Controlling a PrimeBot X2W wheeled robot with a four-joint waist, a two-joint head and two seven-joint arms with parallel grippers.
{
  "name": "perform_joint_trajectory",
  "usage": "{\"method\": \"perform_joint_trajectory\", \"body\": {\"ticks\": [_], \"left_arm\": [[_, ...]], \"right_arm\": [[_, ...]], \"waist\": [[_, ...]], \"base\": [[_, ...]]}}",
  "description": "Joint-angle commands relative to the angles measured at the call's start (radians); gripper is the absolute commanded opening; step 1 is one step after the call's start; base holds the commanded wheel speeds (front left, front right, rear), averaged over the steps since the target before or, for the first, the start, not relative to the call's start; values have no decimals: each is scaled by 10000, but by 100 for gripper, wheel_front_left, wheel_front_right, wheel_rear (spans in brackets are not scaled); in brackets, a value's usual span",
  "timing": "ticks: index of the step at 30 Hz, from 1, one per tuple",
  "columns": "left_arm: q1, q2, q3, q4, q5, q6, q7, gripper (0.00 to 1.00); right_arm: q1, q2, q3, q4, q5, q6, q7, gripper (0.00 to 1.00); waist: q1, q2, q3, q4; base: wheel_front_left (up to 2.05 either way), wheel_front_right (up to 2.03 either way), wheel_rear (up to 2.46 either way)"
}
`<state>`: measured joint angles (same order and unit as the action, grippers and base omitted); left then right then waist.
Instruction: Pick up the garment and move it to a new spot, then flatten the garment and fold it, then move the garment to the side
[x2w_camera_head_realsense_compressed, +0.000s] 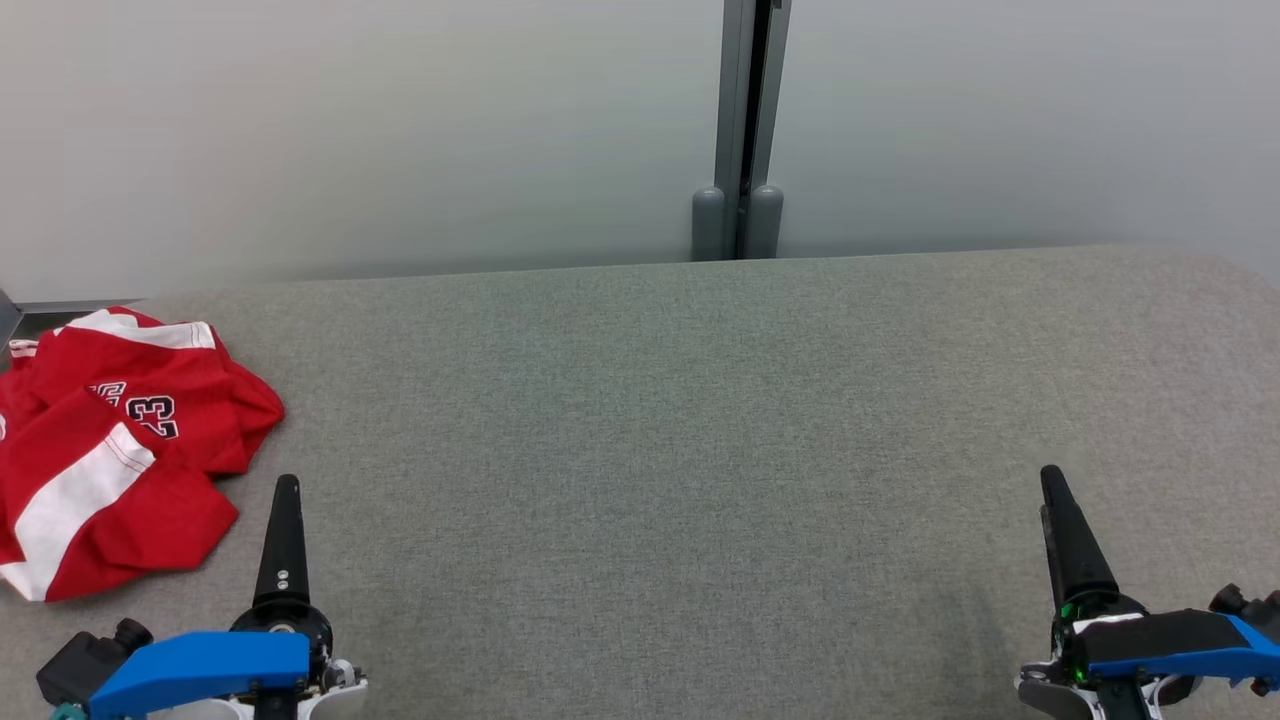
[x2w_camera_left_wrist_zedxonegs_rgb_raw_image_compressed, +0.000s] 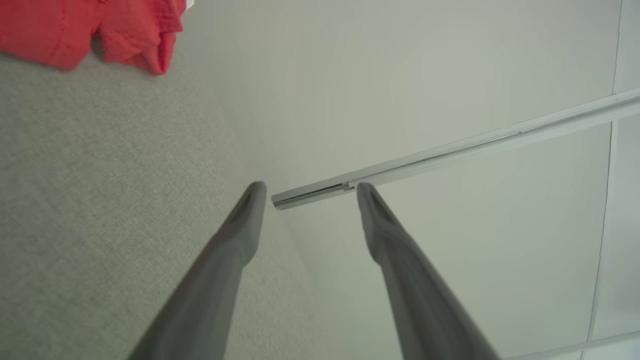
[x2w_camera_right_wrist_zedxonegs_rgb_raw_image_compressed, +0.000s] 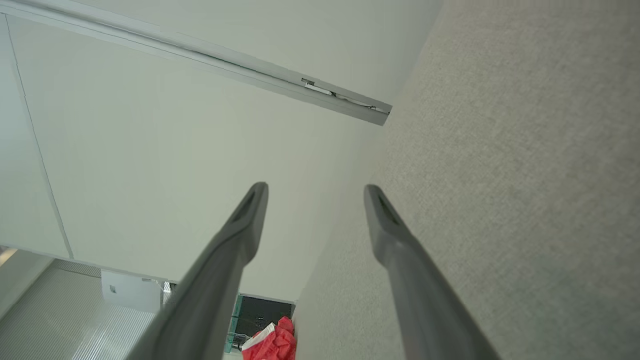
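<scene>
One wide grey fabric-covered tabletop (x2w_camera_head_realsense_compressed: 640, 450), bare through the middle. On its far left edge lies the crumpled red-and-white numbered jersey garment (x2w_camera_head_realsense_compressed: 110, 440), bunched, not flat. We see the left gripper (x2w_camera_left_wrist_zedxonegs_rgb_raw_image_compressed: 310, 192) just beside it, long dark fingers spread, nothing between. The right gripper (x2w_camera_right_wrist_zedxonegs_rgb_raw_image_compressed: 316, 192) is well apart at the right, also spread and empty. We judge pick-up is the step. Go in with the left, pinch a raised fold rather than a flat layer, and lift fully clear before carrying it to the centre.

Grey fabric-covered table (x2w_camera_head_realsense_compressed: 700, 450), crumpled red-and-white garment (x2w_camera_head_realsense_compressed: 110, 440) at its left edge
</scene>
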<state>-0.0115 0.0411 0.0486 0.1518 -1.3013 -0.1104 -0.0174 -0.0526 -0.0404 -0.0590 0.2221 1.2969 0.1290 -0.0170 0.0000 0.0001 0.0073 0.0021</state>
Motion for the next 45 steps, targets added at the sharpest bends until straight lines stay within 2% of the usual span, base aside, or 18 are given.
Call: {"method": "perform_joint_trajectory", "body": {"ticks": [1, 12, 23, 45], "left_arm": [[-76, 78, -80, -307, 435, 62, -109, 100], [155, 86, -546, -614, 2931, 315, -509, 100], [358, 92, -653, -664, 5037, 533, -832, 100], [649, 101, -853, -214, 7731, 624, -1450, 100]], "right_arm": [[-15, -61, 63, -292, -501, 12, -110, 100], [108, -73, 499, -698, -3256, 14, -507, 100], [181, -84, 703, -790, -5084, 17, -835, 100], [157, -102, 1184, -111, -8201, 20, -1456, 100]], "waist": [[0, -1, 8, 0], [0, -1, 47, 8], [0, -1, 84, 17], [0, -1, 80, 30]], "base": [[0, 0, 0], [0, 0, 0], [0, 0, 0], [0, 0, 0]]}}
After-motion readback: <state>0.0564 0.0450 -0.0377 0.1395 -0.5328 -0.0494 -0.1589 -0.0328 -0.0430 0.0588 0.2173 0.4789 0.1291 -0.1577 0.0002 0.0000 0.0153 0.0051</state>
